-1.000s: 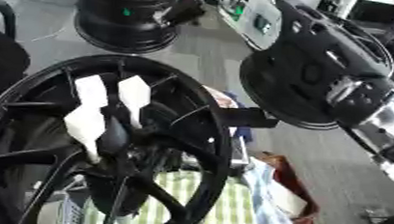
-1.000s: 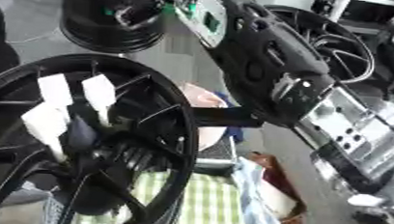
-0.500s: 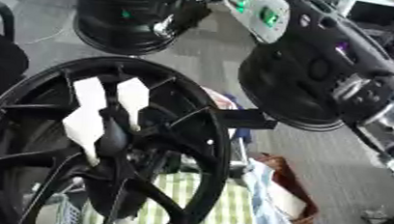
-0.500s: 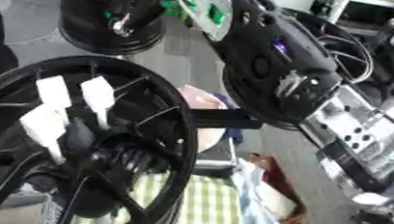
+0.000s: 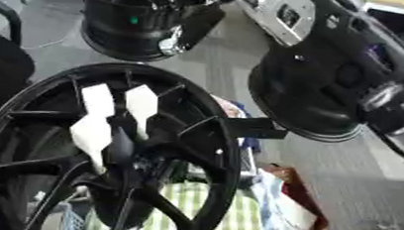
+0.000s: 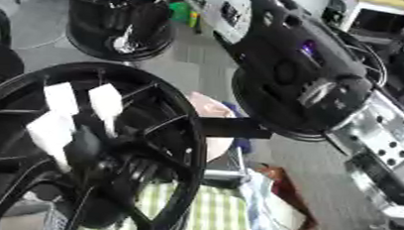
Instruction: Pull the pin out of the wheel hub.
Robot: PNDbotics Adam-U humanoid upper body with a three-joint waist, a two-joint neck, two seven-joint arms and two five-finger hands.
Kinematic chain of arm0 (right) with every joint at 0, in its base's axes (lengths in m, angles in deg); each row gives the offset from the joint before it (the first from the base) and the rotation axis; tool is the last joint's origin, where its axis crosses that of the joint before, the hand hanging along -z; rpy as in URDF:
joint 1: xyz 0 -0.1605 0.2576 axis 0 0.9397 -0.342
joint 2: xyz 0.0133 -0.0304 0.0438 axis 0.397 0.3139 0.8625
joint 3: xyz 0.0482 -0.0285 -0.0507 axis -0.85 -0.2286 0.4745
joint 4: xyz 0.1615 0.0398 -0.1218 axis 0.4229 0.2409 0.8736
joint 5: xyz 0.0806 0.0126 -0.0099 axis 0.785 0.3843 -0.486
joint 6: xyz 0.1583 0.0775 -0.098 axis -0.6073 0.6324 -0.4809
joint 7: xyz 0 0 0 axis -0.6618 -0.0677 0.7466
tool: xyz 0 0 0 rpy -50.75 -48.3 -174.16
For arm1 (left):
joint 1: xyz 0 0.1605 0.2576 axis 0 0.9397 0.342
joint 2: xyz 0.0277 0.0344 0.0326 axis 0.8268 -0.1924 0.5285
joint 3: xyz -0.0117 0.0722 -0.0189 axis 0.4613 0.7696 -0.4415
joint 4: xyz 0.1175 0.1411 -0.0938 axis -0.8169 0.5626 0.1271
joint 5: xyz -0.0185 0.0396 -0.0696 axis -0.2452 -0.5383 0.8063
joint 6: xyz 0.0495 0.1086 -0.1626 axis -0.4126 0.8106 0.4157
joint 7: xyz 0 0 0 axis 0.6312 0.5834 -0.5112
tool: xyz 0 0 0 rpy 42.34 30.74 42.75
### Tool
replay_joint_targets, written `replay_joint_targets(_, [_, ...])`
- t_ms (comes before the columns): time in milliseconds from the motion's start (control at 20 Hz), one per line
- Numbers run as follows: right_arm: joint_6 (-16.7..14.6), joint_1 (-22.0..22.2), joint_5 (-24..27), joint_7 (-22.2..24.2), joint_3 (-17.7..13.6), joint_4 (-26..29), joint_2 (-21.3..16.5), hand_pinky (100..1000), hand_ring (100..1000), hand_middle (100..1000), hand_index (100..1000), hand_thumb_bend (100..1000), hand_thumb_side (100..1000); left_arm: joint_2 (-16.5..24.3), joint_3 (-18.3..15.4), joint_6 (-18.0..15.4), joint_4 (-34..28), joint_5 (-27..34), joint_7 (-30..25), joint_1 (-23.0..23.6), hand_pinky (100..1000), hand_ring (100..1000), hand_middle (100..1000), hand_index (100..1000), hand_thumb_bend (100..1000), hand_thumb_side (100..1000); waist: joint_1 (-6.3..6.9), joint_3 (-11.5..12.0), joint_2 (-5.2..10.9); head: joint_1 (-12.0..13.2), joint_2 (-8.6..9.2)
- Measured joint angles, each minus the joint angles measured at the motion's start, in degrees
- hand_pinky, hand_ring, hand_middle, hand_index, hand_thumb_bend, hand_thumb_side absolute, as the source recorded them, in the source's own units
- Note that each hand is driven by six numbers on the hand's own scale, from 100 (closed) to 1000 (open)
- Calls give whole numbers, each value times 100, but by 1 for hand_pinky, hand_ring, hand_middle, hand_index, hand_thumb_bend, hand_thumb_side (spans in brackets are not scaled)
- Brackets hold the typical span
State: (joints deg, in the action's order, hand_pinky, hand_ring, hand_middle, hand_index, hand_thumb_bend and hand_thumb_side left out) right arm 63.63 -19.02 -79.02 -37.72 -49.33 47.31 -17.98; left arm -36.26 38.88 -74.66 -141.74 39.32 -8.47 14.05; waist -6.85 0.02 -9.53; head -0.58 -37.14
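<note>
Pulling askew is the main risk I judge here: the pin cannot be made out, so a tug along the wrong line could jam it in its hole or rock the wheel hub (image 5: 200, 137) off its rest on the checked cloth (image 5: 205, 209).

The hub is nearest, at the lower left, standing tilted. It is glossy black, with thin spokes running into a dark centre. Three flat white pieces (image 5: 141, 106) lie over that centre. Whether they belong to the left hand, and whether that hand is clenched, released or grasping, I cannot tell.

Just beyond, a black bar (image 5: 253, 128) meets the rim from the right. It ends short of the bulky right arm (image 5: 328, 94). I cannot tell the right hand's state either.

Farthest off stands another dark wheel (image 5: 132, 34).
</note>
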Motion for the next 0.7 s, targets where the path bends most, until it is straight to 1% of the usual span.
replay_joint_targets(250, [373, 1, 345, 314, 151, 444, -118, 848, 867, 812, 891, 280, 505, 0, 0, 11, 0, -1, -9, -1, 848, 942, 829, 859, 247, 525, -12, 1, 0, 40, 0])
replay_joint_targets(450, [681, 4, 597, 365, 282, 760, -203, 842, 864, 807, 894, 280, 524, 0, 1, 21, 0, -2, -19, -1, 847, 943, 830, 859, 248, 527, -18, 0, 1, 56, -1])
replay_joint_targets(700, [1163, 4, 1003, 348, 484, 1172, -302, 841, 866, 810, 894, 280, 509, 0, 1, 38, 0, -3, -33, -1, 847, 943, 830, 859, 249, 527, -32, -5, 17, 76, -7])
